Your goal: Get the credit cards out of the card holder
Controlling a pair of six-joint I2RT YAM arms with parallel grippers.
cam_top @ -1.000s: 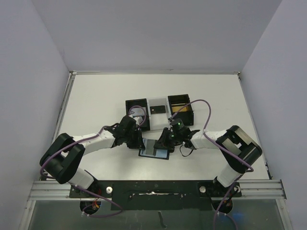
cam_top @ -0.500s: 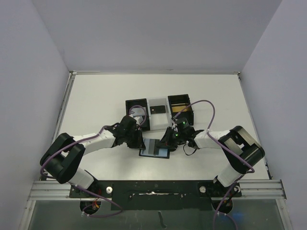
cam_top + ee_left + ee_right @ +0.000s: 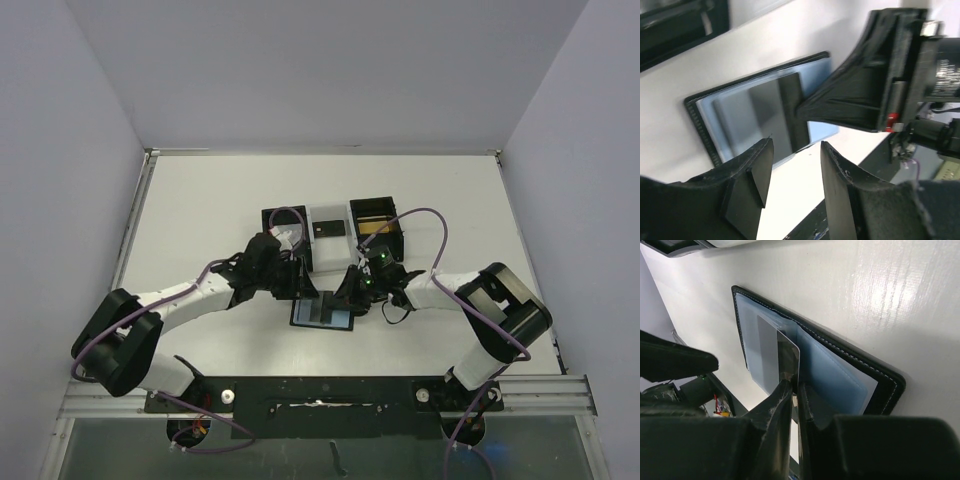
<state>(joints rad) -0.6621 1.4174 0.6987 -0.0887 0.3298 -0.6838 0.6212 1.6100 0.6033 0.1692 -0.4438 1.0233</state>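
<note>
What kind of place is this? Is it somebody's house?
Probably a robot lab test booth, not a house: a white table boxed in by plain walls, the left arm and right arm bolted to a metal rail, purple cables trailing.

The card holder (image 3: 888, 376) looks like black leather, grainy at the rim, with pale stitching — its blue-grey pockets (image 3: 832, 375) are smooth with a soft sheen. The card (image 3: 788, 356) is glossy. The white table (image 3: 900, 290) is faintly ridged and shiny. The left gripper (image 3: 795, 150) has matt, grainy black plastic fingers (image 3: 842, 185).
</note>
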